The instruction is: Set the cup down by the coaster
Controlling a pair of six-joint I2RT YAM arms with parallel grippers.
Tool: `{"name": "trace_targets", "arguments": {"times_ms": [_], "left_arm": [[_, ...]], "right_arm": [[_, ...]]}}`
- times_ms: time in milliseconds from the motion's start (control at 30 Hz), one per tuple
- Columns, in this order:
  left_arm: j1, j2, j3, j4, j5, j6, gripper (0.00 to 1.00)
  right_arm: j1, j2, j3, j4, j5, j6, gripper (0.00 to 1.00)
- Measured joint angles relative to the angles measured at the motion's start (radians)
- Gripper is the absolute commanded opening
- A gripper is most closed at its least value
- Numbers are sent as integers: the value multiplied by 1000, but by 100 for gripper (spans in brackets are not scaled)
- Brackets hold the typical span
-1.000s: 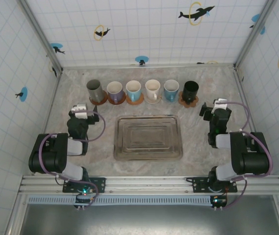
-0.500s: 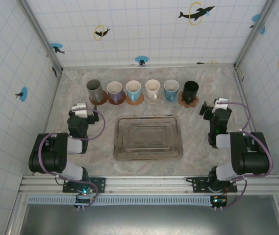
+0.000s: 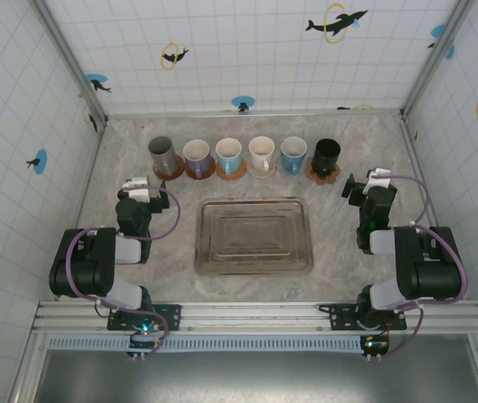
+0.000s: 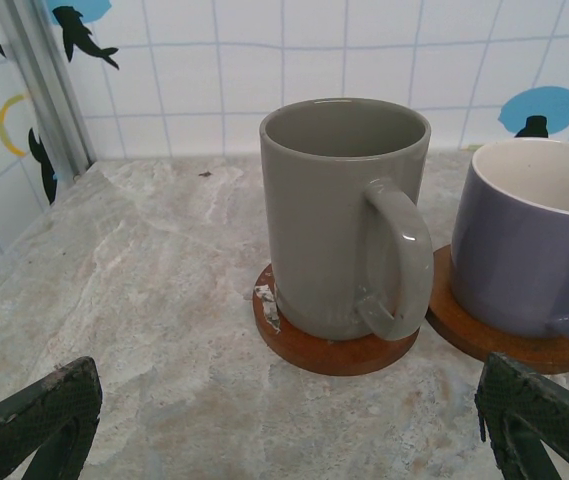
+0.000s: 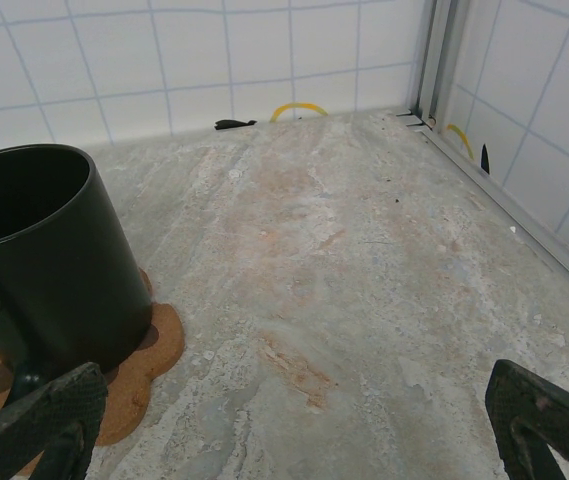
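Several cups stand in a row at the back of the table, from a grey cup (image 3: pixel 162 154) on the left to a black cup (image 3: pixel 326 155) on the right. In the left wrist view the grey cup (image 4: pixel 344 215) sits on a round brown coaster (image 4: pixel 309 348), handle toward me. A purple cup (image 4: pixel 529 235) stands beside it on its own coaster (image 4: pixel 469 335). My left gripper (image 4: pixel 289 430) is open and empty, short of the grey cup. The black cup (image 5: pixel 39 255) rests on a flower-shaped cork coaster (image 5: pixel 149 360). My right gripper (image 5: pixel 294 425) is open and empty, to the right of it.
A metal tray (image 3: pixel 254 235) lies in the middle of the table between the two arms. Tiled walls close in the back and both sides. Bare marble-patterned table (image 5: pixel 364 260) stretches right of the black cup to the wall rail.
The left arm's wrist shifted slightly a second ago and has been still since. The cups and the right arm have not moved.
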Motion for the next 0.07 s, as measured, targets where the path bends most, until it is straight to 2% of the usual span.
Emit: {"name": "trace_targets", "arguments": {"times_ms": [67], "left_arm": [[0, 0, 0, 0, 0, 0, 98]], "right_arm": [[0, 0, 0, 0, 0, 1, 100]]}}
